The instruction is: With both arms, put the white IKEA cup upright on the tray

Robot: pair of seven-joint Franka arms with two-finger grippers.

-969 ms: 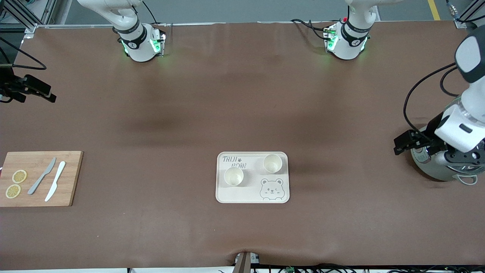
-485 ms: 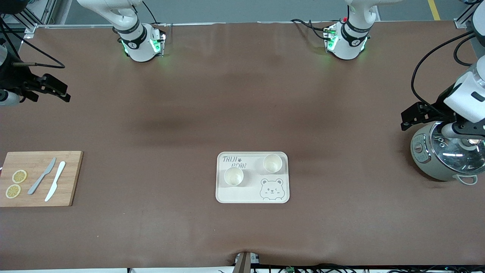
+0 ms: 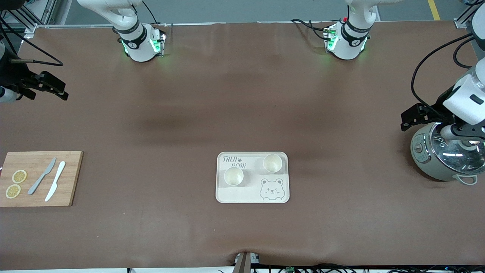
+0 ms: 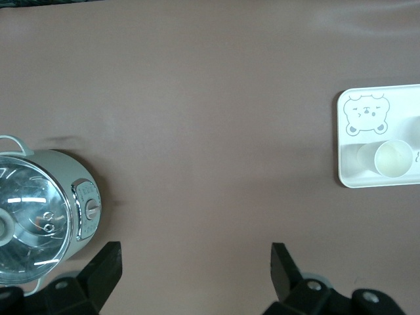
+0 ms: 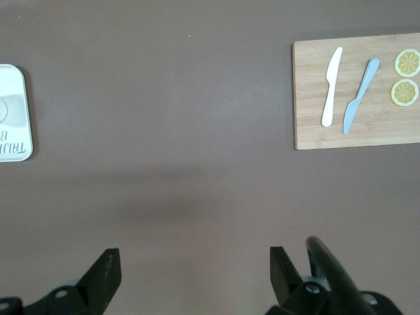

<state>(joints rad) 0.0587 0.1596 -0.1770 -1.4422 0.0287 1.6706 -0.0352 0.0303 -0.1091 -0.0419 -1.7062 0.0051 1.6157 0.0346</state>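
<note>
The cream tray (image 3: 250, 194) with bear drawing lies mid-table, toward the front camera. Two white cups stand upright on it, one (image 3: 233, 176) nearer the right arm's end and one (image 3: 272, 163) nearer the left arm's end. My left gripper (image 3: 410, 118) hangs open and empty beside the pot at the left arm's end. In the left wrist view its jaws (image 4: 195, 269) are wide apart over bare cloth, with the tray (image 4: 351, 174) and a cup (image 4: 393, 159) far off. My right gripper (image 3: 57, 90) hangs open and empty at the right arm's end; its jaws (image 5: 195, 272) are spread over bare cloth.
A grey-green pot with glass lid (image 3: 445, 155) stands at the left arm's end. A wooden cutting board (image 3: 38, 197) with two knives (image 3: 49, 178) and lemon slices (image 3: 16, 184) lies at the right arm's end. Brown cloth covers the table.
The left arm has drawn back slightly toward its end of the table. The left gripper moved off the pot, uncovering its lid. The right gripper came slightly farther into view. The cups and tray stayed put.
</note>
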